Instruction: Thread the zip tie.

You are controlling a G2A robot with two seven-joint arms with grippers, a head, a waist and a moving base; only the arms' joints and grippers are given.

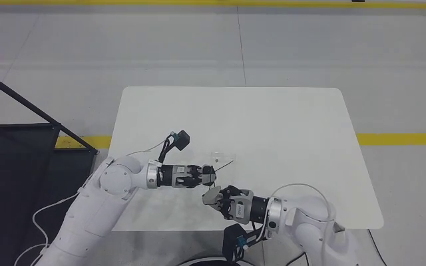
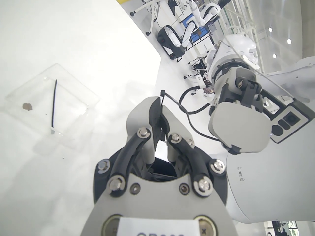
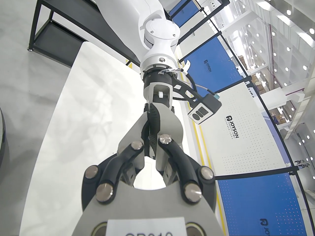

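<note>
A black zip tie (image 2: 172, 100) hangs in the air between both grippers, above the near part of the white table (image 1: 299, 120). My left gripper (image 2: 160, 109) (image 1: 208, 174) is shut on it just below its square head, which pokes out past the fingertips. The thin strap curves away to my right gripper (image 2: 232, 149) (image 1: 212, 197), which is shut on its tail end. In the right wrist view my right gripper (image 3: 149, 116) is closed, tip to tip with the left one; the strap is hidden there.
A clear shallow tray (image 2: 73, 84) (image 1: 223, 158) lies on the table just beyond the grippers. It holds another black zip tie (image 2: 54, 104) and a small brown scrap (image 2: 27, 106). A black frame with dark shelves stands left of the table.
</note>
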